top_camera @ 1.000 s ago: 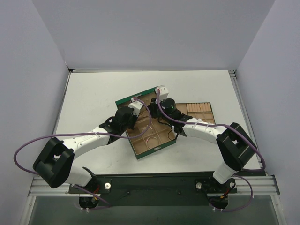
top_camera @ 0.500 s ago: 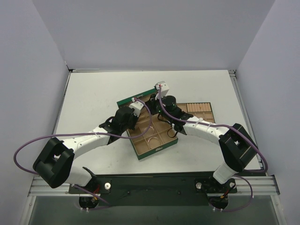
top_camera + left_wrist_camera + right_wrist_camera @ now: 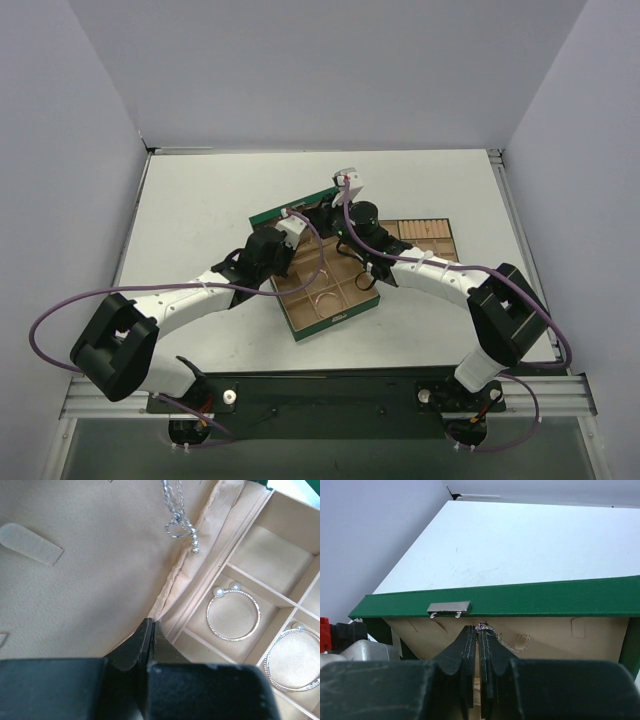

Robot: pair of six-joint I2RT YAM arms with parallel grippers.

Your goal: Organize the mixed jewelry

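Silvery and fine, the chain (image 3: 179, 524) looks limp, light, snag-prone; the right gripper (image 3: 478, 630) pinches its end, a sensible hold, while the left gripper (image 3: 151, 627) is clenched on the box's fabric lining.

Top cam: high, behind arm bases, looking down on whole table (image 3: 200, 200). L wrist: very close, into green box (image 3: 250, 555) compartments. R wrist: close, facing lid's green edge. Box shared by all.

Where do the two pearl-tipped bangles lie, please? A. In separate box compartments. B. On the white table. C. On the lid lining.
A: the first bangle and the second bangle lie on either side of a divider inside the box.
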